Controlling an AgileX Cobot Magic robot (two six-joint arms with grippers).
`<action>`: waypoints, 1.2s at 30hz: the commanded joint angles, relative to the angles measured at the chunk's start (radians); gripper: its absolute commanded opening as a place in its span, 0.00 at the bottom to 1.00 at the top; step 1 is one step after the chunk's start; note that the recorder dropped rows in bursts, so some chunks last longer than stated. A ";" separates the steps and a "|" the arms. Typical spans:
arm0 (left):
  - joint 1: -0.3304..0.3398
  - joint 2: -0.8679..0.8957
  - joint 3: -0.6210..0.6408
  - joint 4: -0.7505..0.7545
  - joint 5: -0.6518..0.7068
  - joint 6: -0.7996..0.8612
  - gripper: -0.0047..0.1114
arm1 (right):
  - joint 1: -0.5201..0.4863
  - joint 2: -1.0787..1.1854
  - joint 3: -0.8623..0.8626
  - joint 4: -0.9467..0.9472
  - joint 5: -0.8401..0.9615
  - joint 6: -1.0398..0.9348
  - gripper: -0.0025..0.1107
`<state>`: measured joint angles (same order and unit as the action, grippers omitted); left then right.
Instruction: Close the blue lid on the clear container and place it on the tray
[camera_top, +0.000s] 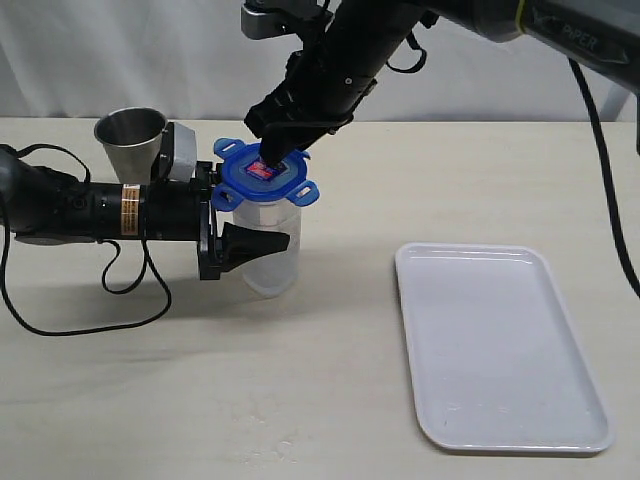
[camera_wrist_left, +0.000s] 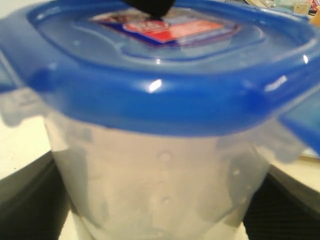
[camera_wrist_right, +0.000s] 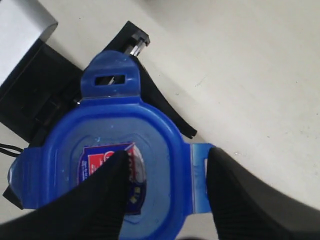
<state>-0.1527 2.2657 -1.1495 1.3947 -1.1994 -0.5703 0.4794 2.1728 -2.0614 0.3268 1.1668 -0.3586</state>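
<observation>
Left gripper (camera_top: 262, 240) fingers clasp clear container (camera_top: 270, 255); right gripper (camera_top: 278, 150) fingers spread, one pressing blue lid (camera_top: 262, 172) (label beneath).

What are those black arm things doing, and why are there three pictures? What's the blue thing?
Those are two robot arms, each ending in a pincer called a gripper. One picture is taken from a camera off the arms that sees the whole table. The other two come from little cameras fixed on each arm's wrist, so they look very close up.

The left gripper reaches in from the side and has its two fingers around the clear container, holding it. The blue lid sits on top of that container; its snap flaps stick outward, not folded down. The right gripper comes from above with its fingers apart; one fingertip rests on the lid's label.

Behind the left arm stands a shiny steel cup. Off to the right lies a white tray.
</observation>
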 joint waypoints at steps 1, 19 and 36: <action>0.001 0.009 0.010 0.047 0.094 0.002 0.04 | -0.026 0.034 0.011 -0.041 0.054 -0.002 0.43; 0.001 0.009 0.008 0.051 0.092 0.002 0.04 | -0.038 0.118 0.018 0.092 0.054 -0.061 0.43; 0.003 0.009 0.008 0.051 0.094 0.002 0.04 | -0.038 0.118 0.139 0.184 0.054 -0.138 0.39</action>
<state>-0.1527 2.2657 -1.1495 1.3985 -1.1977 -0.5723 0.4229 2.2156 -1.9765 0.5693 1.1136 -0.4394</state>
